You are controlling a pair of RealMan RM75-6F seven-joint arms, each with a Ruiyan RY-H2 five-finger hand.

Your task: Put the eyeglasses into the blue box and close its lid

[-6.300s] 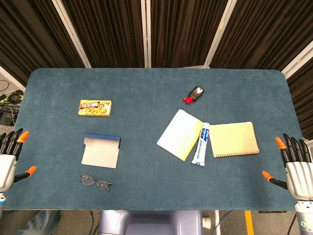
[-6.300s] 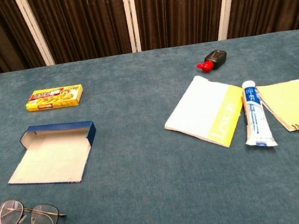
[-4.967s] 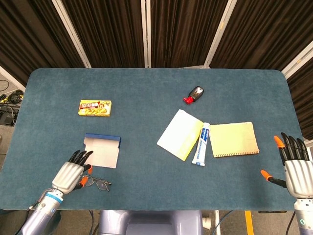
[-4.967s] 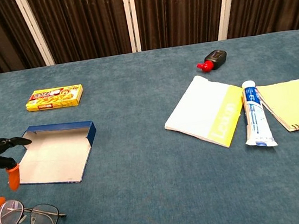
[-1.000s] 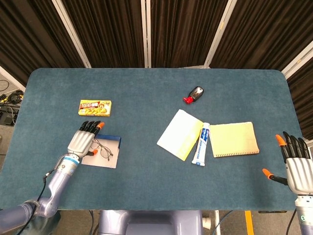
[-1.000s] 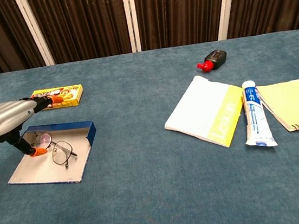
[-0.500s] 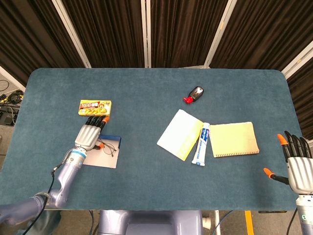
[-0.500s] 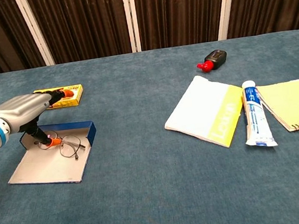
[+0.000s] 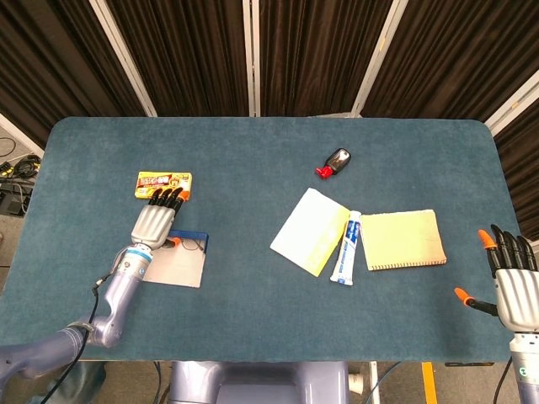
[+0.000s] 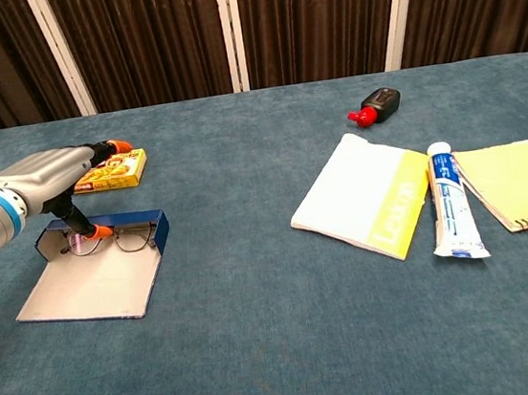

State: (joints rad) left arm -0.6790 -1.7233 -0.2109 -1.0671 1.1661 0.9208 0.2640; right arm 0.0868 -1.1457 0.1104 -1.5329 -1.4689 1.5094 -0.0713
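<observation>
The blue box (image 10: 135,219) lies open at the table's left, its pale lid (image 10: 83,289) flat toward me. The eyeglasses (image 10: 127,239) sit in the box's tray against its far blue wall. My left hand (image 10: 46,186) hovers over the tray's left end, with its orange-tipped thumb down on the left lens rim, no longer pinching the glasses, and its fingers stretched out over the yellow packet. From the head view the left hand (image 9: 154,223) covers most of the tray of the box (image 9: 173,268), and only part of the eyeglasses (image 9: 192,245) shows. My right hand (image 9: 514,290) rests open at the table's right edge.
A yellow packet (image 9: 163,181) lies just beyond the box. At the right stand a white-and-yellow booklet (image 10: 362,197), a toothpaste tube (image 10: 452,200) and a yellow spiral notebook (image 10: 522,180). A small red-and-black bottle (image 10: 376,104) lies farther back.
My left hand has carried the eyeglasses farther back, off the lid and into the tray against the blue wall. The right hand has stayed still.
</observation>
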